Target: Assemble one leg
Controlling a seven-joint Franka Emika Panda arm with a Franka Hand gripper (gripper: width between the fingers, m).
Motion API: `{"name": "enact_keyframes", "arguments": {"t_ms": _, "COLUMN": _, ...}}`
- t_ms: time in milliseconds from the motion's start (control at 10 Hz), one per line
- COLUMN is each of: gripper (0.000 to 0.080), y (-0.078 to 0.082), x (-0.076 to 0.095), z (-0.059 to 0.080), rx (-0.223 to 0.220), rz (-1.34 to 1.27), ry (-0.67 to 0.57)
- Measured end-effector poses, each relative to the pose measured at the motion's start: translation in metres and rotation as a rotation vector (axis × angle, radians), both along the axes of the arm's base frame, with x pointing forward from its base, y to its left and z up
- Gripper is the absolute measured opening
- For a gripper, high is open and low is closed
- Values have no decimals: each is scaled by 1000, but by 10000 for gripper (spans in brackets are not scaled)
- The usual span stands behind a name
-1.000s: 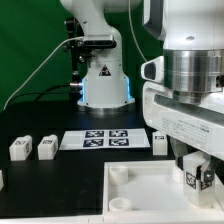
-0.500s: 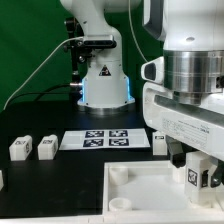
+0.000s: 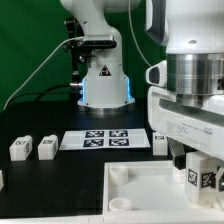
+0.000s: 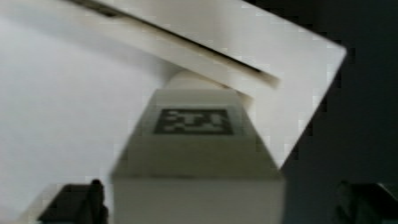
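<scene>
Wrist view shows you the leg [image 4: 196,135] standing upright on the panel [image 4: 71,90], centred between the released gripper [image 4: 222,205] fingers.

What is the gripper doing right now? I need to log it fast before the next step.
Gripper: open, fingers standing clear on either side of the leg, which stands on the white panel; not gripping it.

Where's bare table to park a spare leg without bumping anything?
Bare black table lies in front of the two loose legs, on the exterior view's left of the white panel. Crowded: the panel's corner on the exterior view's right, where the hand straddles a leg.
</scene>
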State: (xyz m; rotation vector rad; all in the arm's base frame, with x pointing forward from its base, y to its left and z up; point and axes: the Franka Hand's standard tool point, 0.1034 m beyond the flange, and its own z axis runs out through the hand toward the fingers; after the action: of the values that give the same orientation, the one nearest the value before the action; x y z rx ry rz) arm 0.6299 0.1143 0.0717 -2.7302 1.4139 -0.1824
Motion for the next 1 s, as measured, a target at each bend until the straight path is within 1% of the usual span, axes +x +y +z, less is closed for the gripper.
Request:
{"name": "enact_keyframes", "arguments": {"t_ms": 100, "gripper": 649, "y": 1, "x": -10, "z": -7, "rx": -3, "rz": 27, "ry": -3}}
{"name": "enact_keyframes", "arguments": {"t_ms": 200, "gripper": 649, "y": 0, "x": -13, "z": -8, "rx": -12, "rz": 72, "ry": 3}}
{"name": "enact_keyframes", "arguments": {"t_ms": 300, "gripper": 649, "y": -2, "x": -12, "z": -8, "rx": -29, "rz": 185, "ry": 2}}
{"name": "enact_keyframes", "arguments": {"t_ms": 400, "gripper": 649, "y": -2, "x": -12, "z": -8, "rx": -37, "rz": 243, "ry": 3}}
{"name": "enact_keyframes", "arguments": {"t_ms": 500, "gripper": 649, "y": 1, "x": -13, "z": -7, "rx": -65, "rz": 395, "ry": 13}}
{"name": "enact_keyframes", "arguments": {"t_ms": 600, "gripper": 649, "y": 9, "x": -13, "z": 1, "rx": -99, "rz": 558, "ry": 27}}
{"name": "enact_keyframes", "arguments": {"t_ms": 700, "gripper": 649, "y": 15, "x": -11, "z": 12, "rx": -116, "rz": 682, "ry": 31}}
{"name": "enact_keyframes", "arguments": {"t_ms": 800, "gripper": 649, "y": 14, "x": -10, "z": 18, "rx": -146, "rz": 869, "ry": 31}}
{"name": "enact_keyframes", "arguments": {"t_ms": 900, "gripper": 649, "y": 9, "x": -8, "z": 18, "rx": -168, "rz": 1028, "ry": 34}}
{"name": "enact_keyframes", "arguments": {"t_ms": 1000, "gripper": 649, "y": -2, "x": -7, "z": 17, "rx": -184, "rz": 1150, "ry": 39}}
